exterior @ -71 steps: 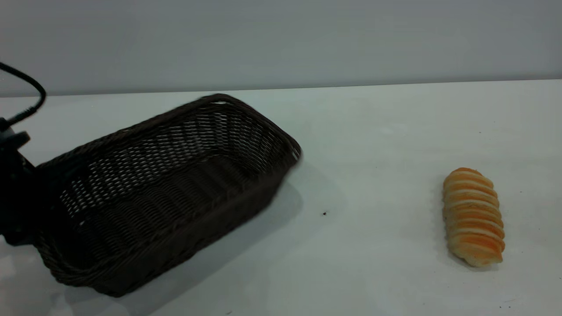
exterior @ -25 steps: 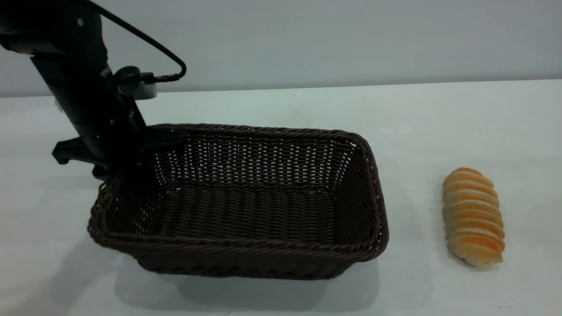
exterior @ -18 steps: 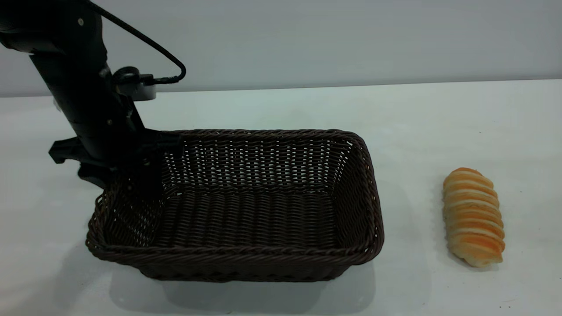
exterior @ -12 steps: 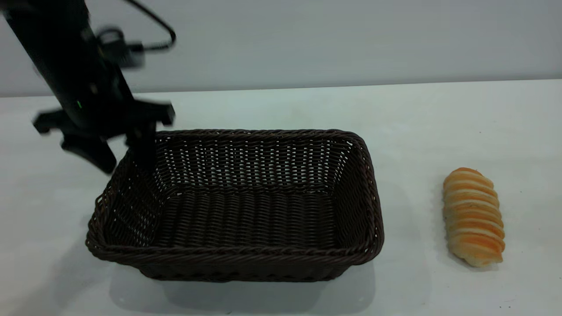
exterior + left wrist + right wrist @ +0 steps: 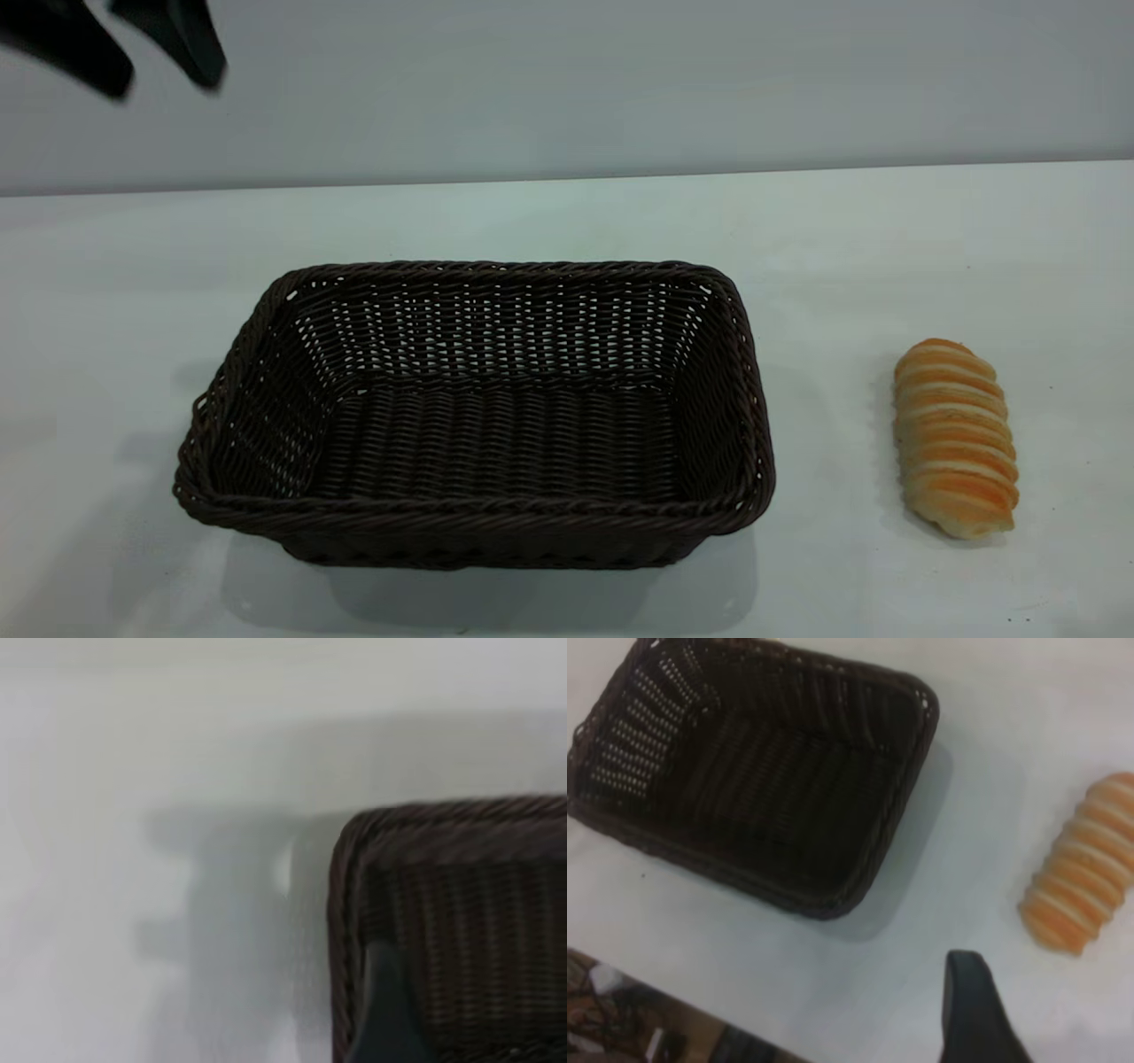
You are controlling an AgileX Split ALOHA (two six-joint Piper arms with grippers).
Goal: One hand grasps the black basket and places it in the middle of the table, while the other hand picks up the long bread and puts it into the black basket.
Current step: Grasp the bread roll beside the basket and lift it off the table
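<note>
The black basket [image 5: 478, 416] stands upright and empty on the white table [image 5: 567, 221], about in the middle. Its corner shows in the left wrist view [image 5: 461, 868], and all of it shows in the right wrist view [image 5: 753, 771]. The long bread [image 5: 955, 439] lies on the table to the basket's right, apart from it; it also shows in the right wrist view [image 5: 1085, 904]. My left gripper [image 5: 166, 84] is open and empty, high above the basket's far left corner. My right gripper is out of the exterior view; one finger [image 5: 970, 1010] shows above the table near the bread, holding nothing.
A plain grey wall [image 5: 620, 80] stands behind the table. In the right wrist view the table's edge and some clutter [image 5: 620, 1028] below it show near the basket's long side.
My left gripper set the basket down in the middle, let go of its left rim, opened and rose up and away to the left. The bread has not moved.
</note>
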